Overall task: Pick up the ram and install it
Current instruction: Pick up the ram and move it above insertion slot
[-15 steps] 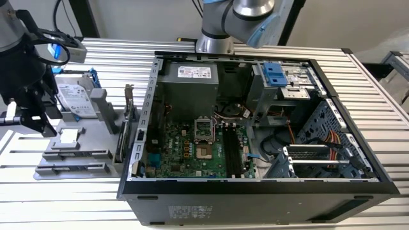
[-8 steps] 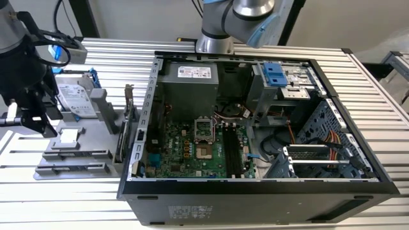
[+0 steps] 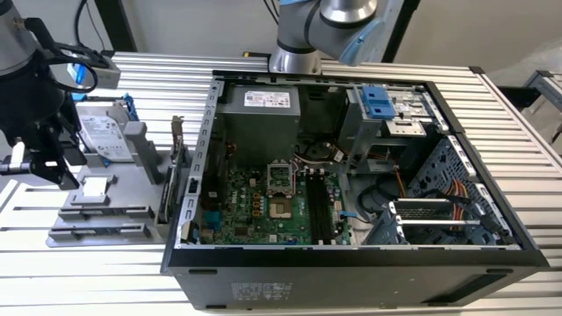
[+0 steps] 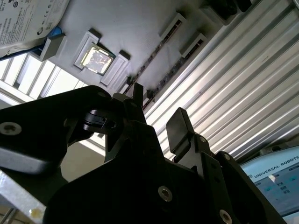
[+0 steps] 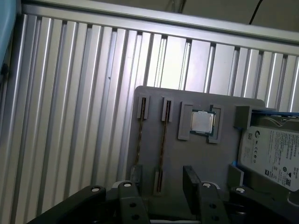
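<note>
your gripper (image 5: 161,189): fingers spread, nothing held, hovering over the ram (image 5: 162,140). ram stands on edge in the grey tray (image 5: 205,158), at 9 o'clock of the computer case (image 3: 351,260). judged: pickup not yet done, install all left.

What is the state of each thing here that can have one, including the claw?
claw: open, holding nothing, over the grey holder.
ram sticks: two, standing on edge in the holder's slots, not gripped.
processor chip: lying flat in its recess on the holder.
hard drive: resting on the holder, label facing up.
computer case: lying on its side, open, board exposed.
</note>
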